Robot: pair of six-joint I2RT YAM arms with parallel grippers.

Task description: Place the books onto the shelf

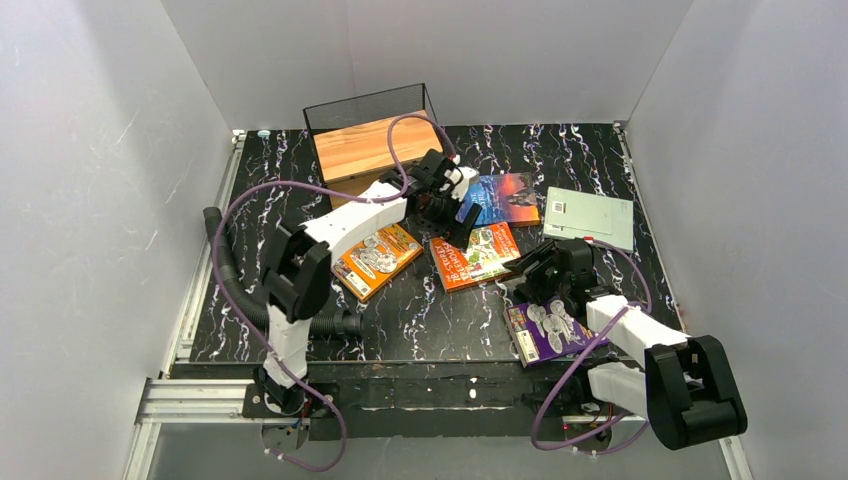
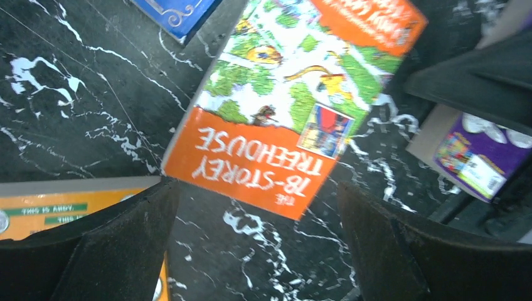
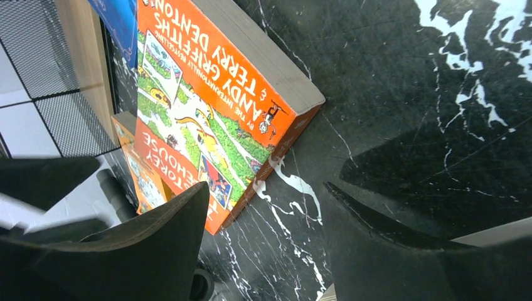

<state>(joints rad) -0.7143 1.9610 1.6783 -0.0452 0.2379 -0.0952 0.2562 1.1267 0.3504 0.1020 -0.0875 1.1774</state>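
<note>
The left gripper (image 1: 440, 205), fingers apart and empty, hangs over the red-green book (image 1: 476, 256) in the middle of the tabletop (image 1: 300, 330). The right gripper (image 1: 545, 270), also apart and empty, is just beside the same book. I think the two may bump each other, or a finger may slide the thick book away. The book lies flat, cover up. Its long axis runs almost along the near edge, with the right end a little farther back.

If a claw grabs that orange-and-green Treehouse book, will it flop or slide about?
Probably fairly stiff: the Treehouse book shows a thick page block along its edge. Lying flat on the smooth-looking table, it would likely slide when pushed. Flat, so unlikely to roll or tip.
</note>
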